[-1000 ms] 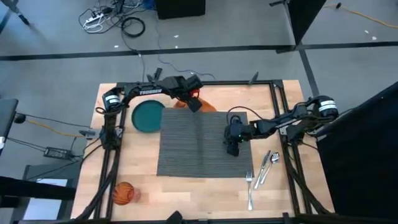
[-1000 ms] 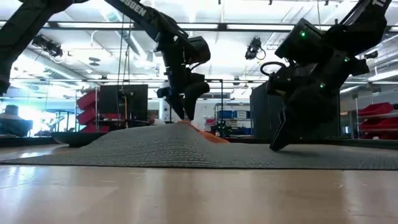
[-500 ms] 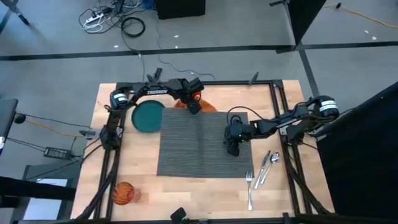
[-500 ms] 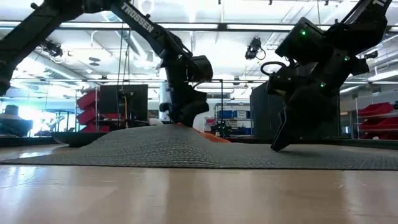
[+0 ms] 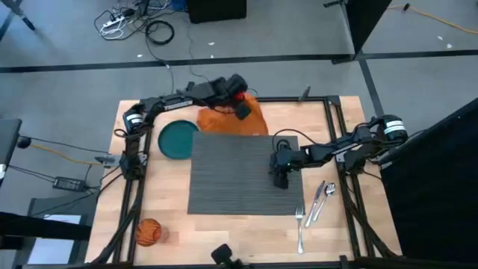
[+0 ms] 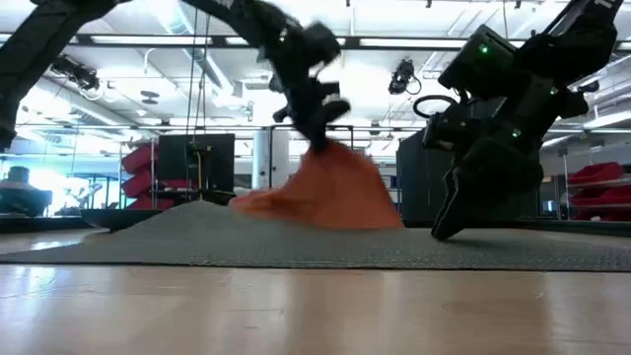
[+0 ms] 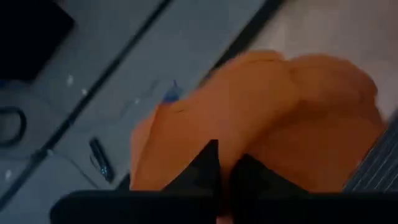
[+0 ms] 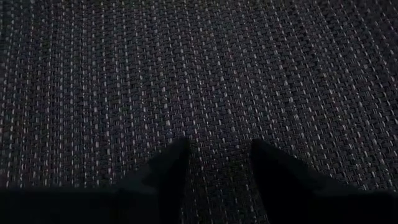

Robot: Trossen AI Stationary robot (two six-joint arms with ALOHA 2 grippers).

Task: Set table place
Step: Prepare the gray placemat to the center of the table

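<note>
My left gripper (image 5: 241, 109) is shut on the orange napkin (image 5: 230, 119) above the table's far edge, just beyond the dark ribbed placemat (image 5: 235, 175). The napkin stands as a tent under it (image 6: 330, 192). My right gripper (image 5: 280, 179) is open on the placemat's right part. The teal plate (image 5: 178, 140) lies left of the mat. Fork (image 5: 299, 219), knife (image 5: 318, 196) and spoon (image 5: 327, 193) lie right of it. The orange ball (image 5: 148, 233) sits at the near left. My left gripper pinches a bunched peak of the napkin (image 7: 205, 134) between its two fingers, from above. The cloth hangs below in a cone, its lower edge (image 6: 266, 202) still down behind the mat's far edge. My right gripper's spread fingertips (image 8: 177, 152) rest on the placemat's woven top, slanting down from the right.
The placemat humps up toward its left far part (image 6: 197, 209). A black frame (image 5: 328, 112) edges the wooden table (image 5: 246, 232). Bare wood lies along the near edge.
My left gripper has dropped onto the napkin at the mat's far edge, shut on it, then risen and gone a little toward the far right. The napkin, mostly hidden before, has been drawn up into a tent with its lower edge still down.
</note>
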